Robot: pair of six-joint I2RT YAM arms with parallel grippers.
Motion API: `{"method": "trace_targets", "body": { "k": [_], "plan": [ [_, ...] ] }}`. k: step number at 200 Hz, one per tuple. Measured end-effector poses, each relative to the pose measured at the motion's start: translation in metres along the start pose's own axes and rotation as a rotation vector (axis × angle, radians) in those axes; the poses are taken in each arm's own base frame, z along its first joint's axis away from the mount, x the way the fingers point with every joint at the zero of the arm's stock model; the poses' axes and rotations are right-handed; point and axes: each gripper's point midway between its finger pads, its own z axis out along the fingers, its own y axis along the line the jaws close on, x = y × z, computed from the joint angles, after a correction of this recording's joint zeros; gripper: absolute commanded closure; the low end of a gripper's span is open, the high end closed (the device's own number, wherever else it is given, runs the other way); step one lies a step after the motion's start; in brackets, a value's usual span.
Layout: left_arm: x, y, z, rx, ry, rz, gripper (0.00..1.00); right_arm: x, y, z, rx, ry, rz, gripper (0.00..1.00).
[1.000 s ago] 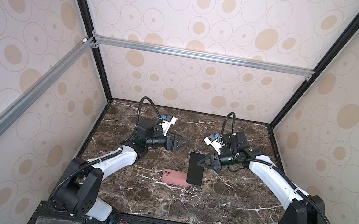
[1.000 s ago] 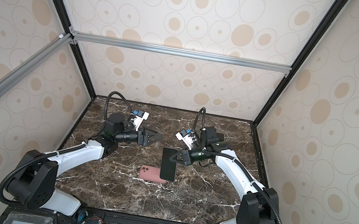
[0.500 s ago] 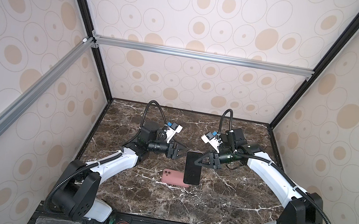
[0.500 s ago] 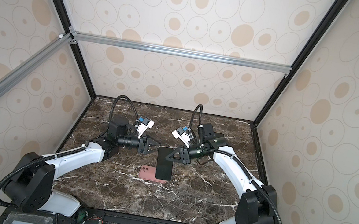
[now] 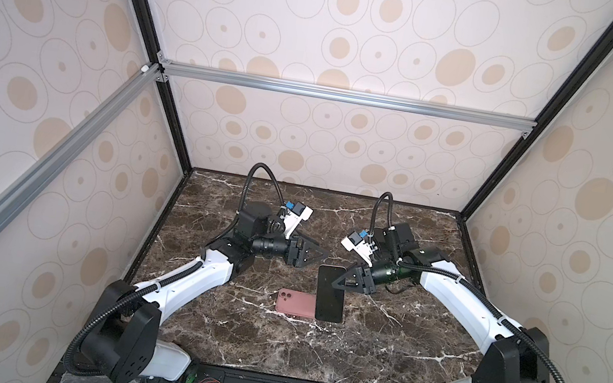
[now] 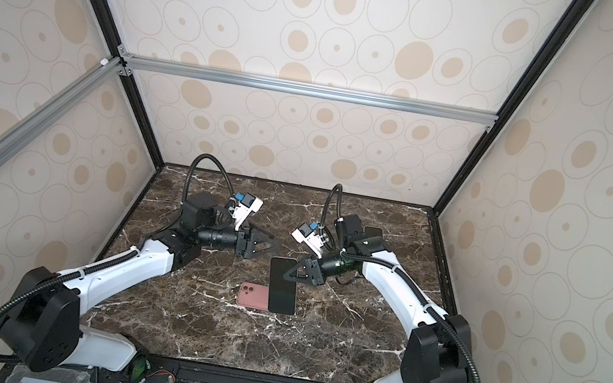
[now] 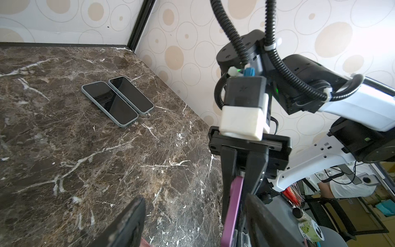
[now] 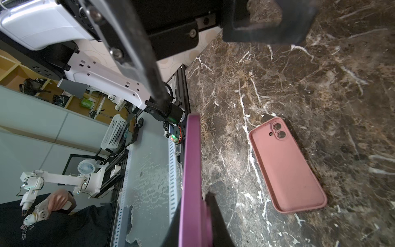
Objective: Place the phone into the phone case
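My right gripper (image 5: 340,283) (image 6: 291,275) is shut on the phone (image 5: 329,294) (image 6: 282,286), holding it upright above the marble table with its black screen facing front. In the right wrist view the phone's purple edge (image 8: 192,171) runs out from between the fingers of my right gripper (image 8: 194,224). The pink phone case (image 5: 294,302) (image 6: 251,295) (image 8: 286,166) lies flat, hollow side up, partly behind the phone in both top views. My left gripper (image 5: 321,255) (image 6: 272,246) (image 7: 194,203) is open and empty, level with the phone's top corner. The purple phone edge (image 7: 234,209) shows close to one of its fingers.
Two more phones (image 7: 117,102) with dark screens lie side by side near the table's back right corner. Patterned walls close in the table (image 5: 270,346) on three sides. Both arms meet over the middle.
My left gripper has swung right toward the phone and its jaws have narrowed somewhat. The right gripper has shifted the phone slightly left, still held upright.
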Motion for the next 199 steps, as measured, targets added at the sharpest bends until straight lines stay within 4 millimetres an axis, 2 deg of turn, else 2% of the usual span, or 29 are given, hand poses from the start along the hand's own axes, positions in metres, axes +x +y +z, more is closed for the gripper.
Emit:
{"method": "trace_targets", "body": {
  "k": [61,92,116,135,178,199],
  "plan": [
    [0.009,-0.031,-0.003,0.187,0.017,0.003,0.33,-0.004,0.003,0.000,-0.020,-0.009,-0.011,0.98],
    [0.014,-0.035,-0.004,0.210,0.035,-0.001,0.38,-0.015,0.011,-0.003,-0.038,-0.025,-0.054,0.98],
    [0.020,-0.034,-0.002,0.203,0.061,-0.007,0.46,-0.021,0.014,-0.004,-0.042,-0.032,-0.076,0.98],
    [0.023,-0.037,0.000,0.206,0.081,-0.002,0.57,-0.024,0.013,-0.003,-0.045,-0.030,-0.078,0.98],
    [0.028,-0.035,0.002,0.194,0.103,-0.008,0.76,-0.022,0.007,0.002,-0.061,-0.017,-0.059,0.98],
    [0.030,-0.035,0.002,0.193,0.109,-0.014,0.82,-0.022,0.009,0.002,-0.070,-0.014,-0.057,0.97]
  ]
}}
